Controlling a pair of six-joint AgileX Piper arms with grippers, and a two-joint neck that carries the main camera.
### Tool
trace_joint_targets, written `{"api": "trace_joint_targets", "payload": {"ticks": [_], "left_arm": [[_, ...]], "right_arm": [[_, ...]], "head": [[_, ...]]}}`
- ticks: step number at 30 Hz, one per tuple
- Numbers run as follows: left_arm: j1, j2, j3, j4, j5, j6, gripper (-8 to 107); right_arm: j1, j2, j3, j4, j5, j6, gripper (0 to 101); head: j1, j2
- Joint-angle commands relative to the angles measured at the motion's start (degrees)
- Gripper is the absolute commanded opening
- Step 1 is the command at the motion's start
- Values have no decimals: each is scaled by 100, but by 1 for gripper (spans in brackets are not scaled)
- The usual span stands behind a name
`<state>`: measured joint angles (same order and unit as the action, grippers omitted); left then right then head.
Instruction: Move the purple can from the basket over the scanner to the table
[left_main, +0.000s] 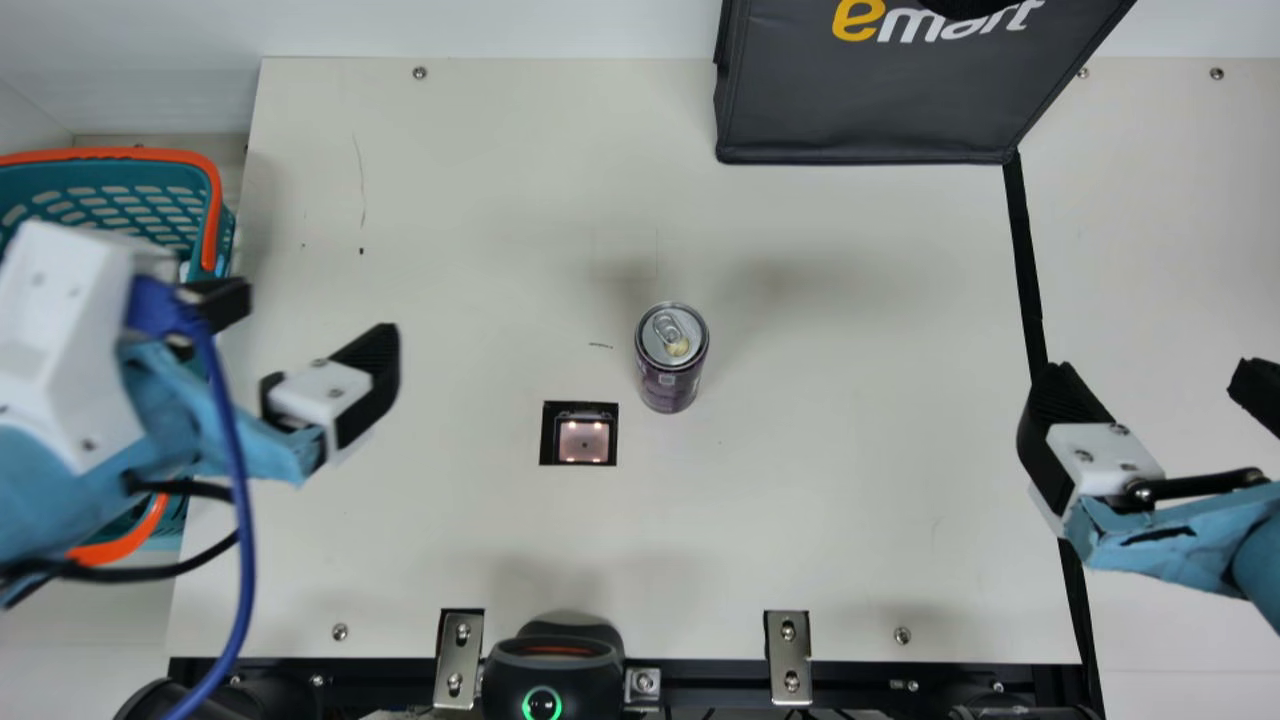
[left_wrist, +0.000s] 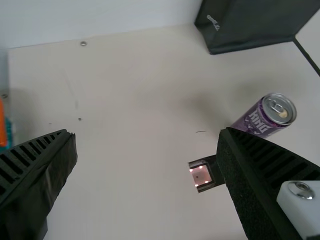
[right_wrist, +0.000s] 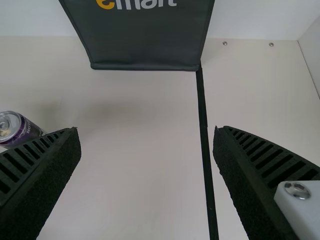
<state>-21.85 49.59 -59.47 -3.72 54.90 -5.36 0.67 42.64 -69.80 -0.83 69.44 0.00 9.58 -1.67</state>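
Note:
The purple can (left_main: 671, 358) stands upright on the table (left_main: 850, 450), just right of and slightly behind the scanner window (left_main: 580, 433) in the main view. My left gripper (left_main: 312, 312) is open over the table's left side, near the basket (left_main: 212, 215), with nothing between its fingers. At the far right, my right gripper (left_main: 1170, 395) is open too, holding nothing. In the left wrist view the can (left_wrist: 266, 116) appears beyond one finger of the open left gripper (left_wrist: 147, 150). The right wrist view has the can (right_wrist: 19, 129) past a finger of the open right gripper (right_wrist: 146, 150).
A dark shopping bag (left_main: 870, 100) stands at the table's back edge, right of centre. A black device with a green ring light (left_main: 542, 703) sits at the front edge, between metal brackets. A black strip (left_main: 1028, 265) runs along the right side.

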Motion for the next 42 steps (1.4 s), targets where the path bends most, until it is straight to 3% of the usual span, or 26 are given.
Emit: {"api": "trace_joint_targets", "payload": {"ticks": [1, 13, 29, 42], "left_arm": [[193, -229, -48, 51, 216, -26, 90], [411, -467, -137, 137, 393, -68, 90], [411, -467, -137, 137, 393, -68, 90], [411, -467, -137, 137, 393, -68, 90]], "right_arm": [[0, 0, 0, 0, 0, 0, 95], [27, 74, 15, -18, -15, -22, 95], [1081, 1858, 221, -297, -509, -755, 95], [1850, 2394, 149, 543, -908, -1997, 95]], "head": [[-166, 9], [-166, 9], [-166, 9], [-166, 9]]}}
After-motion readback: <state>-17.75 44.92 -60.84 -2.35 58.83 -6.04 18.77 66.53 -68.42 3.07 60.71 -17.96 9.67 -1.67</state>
